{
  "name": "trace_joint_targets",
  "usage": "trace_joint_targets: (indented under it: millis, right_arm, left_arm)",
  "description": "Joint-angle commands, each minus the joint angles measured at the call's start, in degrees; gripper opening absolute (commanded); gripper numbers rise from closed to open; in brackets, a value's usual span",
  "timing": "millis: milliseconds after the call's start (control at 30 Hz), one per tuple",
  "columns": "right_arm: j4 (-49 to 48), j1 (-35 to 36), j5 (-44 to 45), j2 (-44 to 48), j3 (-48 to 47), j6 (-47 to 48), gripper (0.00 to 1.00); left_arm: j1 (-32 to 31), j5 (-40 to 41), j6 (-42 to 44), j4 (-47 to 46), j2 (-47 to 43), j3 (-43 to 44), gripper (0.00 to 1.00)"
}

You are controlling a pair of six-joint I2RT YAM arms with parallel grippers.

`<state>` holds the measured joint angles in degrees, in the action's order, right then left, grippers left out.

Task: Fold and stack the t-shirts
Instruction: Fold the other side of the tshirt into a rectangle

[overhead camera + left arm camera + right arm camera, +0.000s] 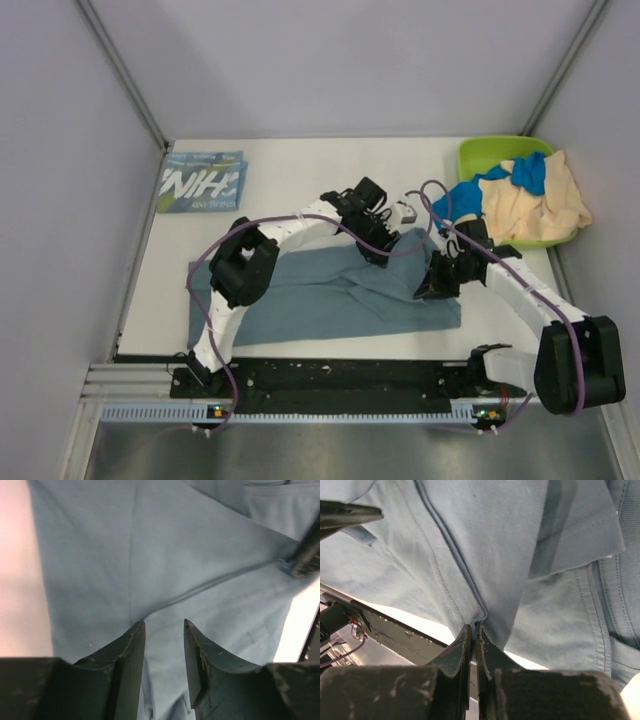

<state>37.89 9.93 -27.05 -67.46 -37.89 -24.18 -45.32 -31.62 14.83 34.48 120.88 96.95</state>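
The slate-blue t-shirt (pixel 330 295) stretches left-right across frame centre; right hand (pixel 474 630) pinches its seam at right, left hand (pixel 164 630) hangs parted mid-shirt.

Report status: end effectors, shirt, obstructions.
Left end effector open over the plain slate-blue cloth t-shirt. Right end effector shut on a pinched fold of it. Lime-green plastic tub apart at far right, not in the way.
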Motion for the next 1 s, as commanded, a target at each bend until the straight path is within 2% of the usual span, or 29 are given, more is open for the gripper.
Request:
trace_joint_targets:
  millis: [0,167,300,367,433,500,600,800,967]
  right_arm:
    - [0.34,-0.27,2.17,-1.27,0.71,-0.86,0.00]
    - [-0.45,-0.18,2.79,-2.23,0.88,-0.95,0.00]
    - [-0.71,-0.18,3.32,-1.62,1.24,-0.95,0.00]
    - [-0.80,-0.27,3.49,-1.62,1.24,-0.86,0.00]
    - [-0.80,-0.18,3.58,-1.62,1.24,-0.78,0.00]
    - [-0.80,-0.27,3.58,-1.62,1.15,-0.78,0.00]
    - [-0.80,-0.27,3.58,-1.27,1.06,-0.78,0.00]
    - [-0.62,-0.27,3.76,-0.66,0.54,-0.78,0.00]
    - [2.71,-0.27,4.11,2.33,-1.48,-0.51,0.00]
  left_arm:
    - [-0.12,3.14,-3.93,-2.04,4.27,2.64,0.45]
    - [-0.21,4.72,-2.79,-3.10,4.80,2.37,0.56]
    - [-0.29,2.36,-2.35,-3.36,4.37,0.97,0.56]
    - [-0.47,-0.27,-2.35,-4.07,3.84,-0.43,0.51]
    - [-0.82,-1.34,-2.00,-3.98,3.92,-0.88,0.39]
    - [-1.00,-1.08,-1.56,-3.72,4.36,-0.71,0.26]
    - [-1.00,-0.64,-1.47,-3.45,4.28,-0.44,0.00]
    - [-0.74,1.90,-0.94,-2.05,0.51,0.70,0.00]
    - [0.67,0.50,-0.51,-0.47,-6.60,-1.93,0.00]
